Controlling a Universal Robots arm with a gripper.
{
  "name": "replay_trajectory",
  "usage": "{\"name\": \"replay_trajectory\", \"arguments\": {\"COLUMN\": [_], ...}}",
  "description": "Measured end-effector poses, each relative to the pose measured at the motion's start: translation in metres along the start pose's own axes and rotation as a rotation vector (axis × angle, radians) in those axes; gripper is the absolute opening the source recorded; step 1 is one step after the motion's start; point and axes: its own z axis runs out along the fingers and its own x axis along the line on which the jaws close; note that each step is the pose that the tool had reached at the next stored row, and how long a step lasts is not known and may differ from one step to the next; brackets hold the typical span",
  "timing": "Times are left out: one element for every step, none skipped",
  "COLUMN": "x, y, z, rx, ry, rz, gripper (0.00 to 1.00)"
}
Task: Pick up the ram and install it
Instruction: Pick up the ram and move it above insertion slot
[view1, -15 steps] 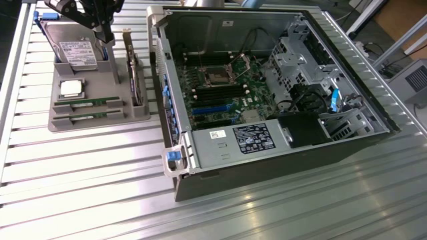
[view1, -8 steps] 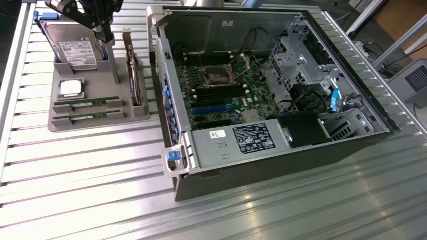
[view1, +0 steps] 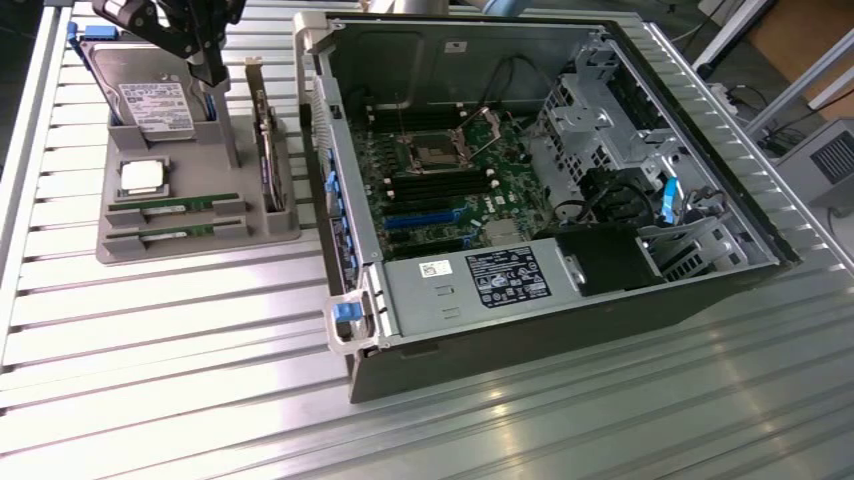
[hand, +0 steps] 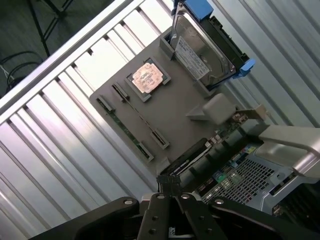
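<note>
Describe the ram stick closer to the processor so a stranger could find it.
On the exterior view's left, beside the open computer case, sits a grey tray. Right next to its square silver processor lies the ram stick: long, thin, green, with a twin stick nearer the tray's edge.

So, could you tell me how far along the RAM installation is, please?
Nothing looks done yet: both ram sticks lie in the grey tray. The gripper is shut and empty above the tray. Pickup and seating in the motherboard remain.
</note>
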Motion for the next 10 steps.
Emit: {"name": "replay_trajectory", "arguments": {"x": [0.0,0.0,0.0,0.0,0.0,0.0,0.0,0.0,0.0,0.0], "y": [0.0,0.0,0.0,0.0,0.0,0.0,0.0,0.0,0.0,0.0], "z": [0.0,0.0,0.0,0.0,0.0,0.0,0.0,0.0,0.0,0.0], "rx": [-0.0001,-0.0002,-0.0003,-0.0004,-0.0006,-0.0006,-0.0007,-0.0007,-0.0008,-0.0009], "ry": [0.0002,0.0005,0.0007,0.001,0.0012,0.0012,0.0014,0.0015,0.0017,0.0019], "rz": [-0.004,-0.011,-0.017,-0.022,-0.027,-0.03,-0.033,-0.035,-0.04,-0.044], "gripper": [0.1,0.1,0.1,0.1,0.1,0.1,0.1,0.1,0.1,0.1]}}
